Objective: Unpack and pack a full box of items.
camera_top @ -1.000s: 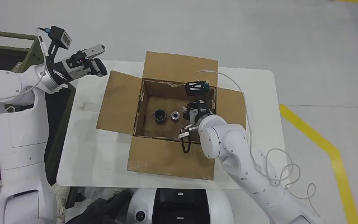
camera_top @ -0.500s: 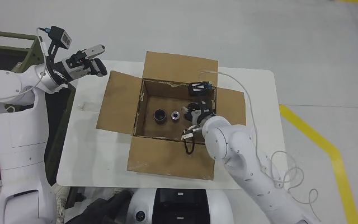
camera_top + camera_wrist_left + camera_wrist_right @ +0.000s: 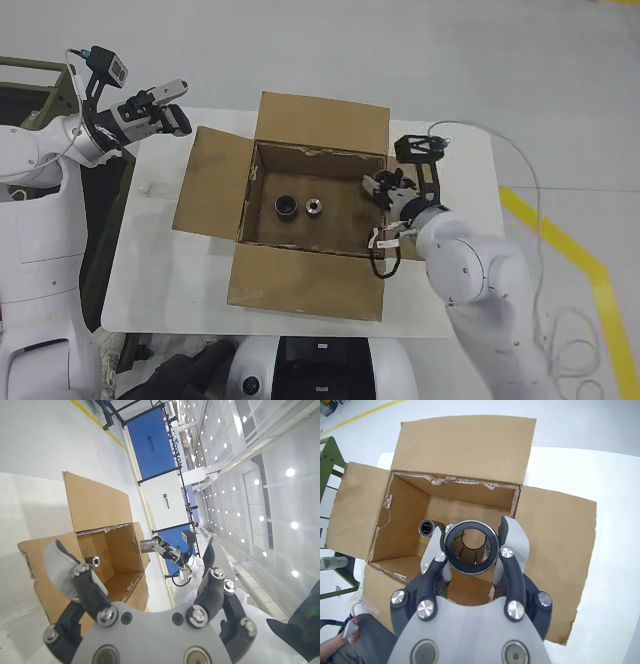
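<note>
A large factory hall.
Rows of round ceiling lamps (image 3: pixel 290 472) high above, a blue perforated board (image 3: pixel 152 447) and a white perforated board (image 3: pixel 163 505) on black stands, a yellow painted line (image 3: pixel 556 234) on the floor.

Looking along the right gripper (image 3: pixel 471 528), the metal sleeve (image 3: pixel 472 547) clamped in it covers nearly all of the small silver ring (image 3: pixel 448 527) on the floor of the box (image 3: pixel 460 450). The gripper's body hides much of the box's near flap. From above, the sleeve is too small to make out between the fingers (image 3: pixel 375 185). A clear container (image 3: pixel 332 562) is cut off at the picture's edge.
</note>
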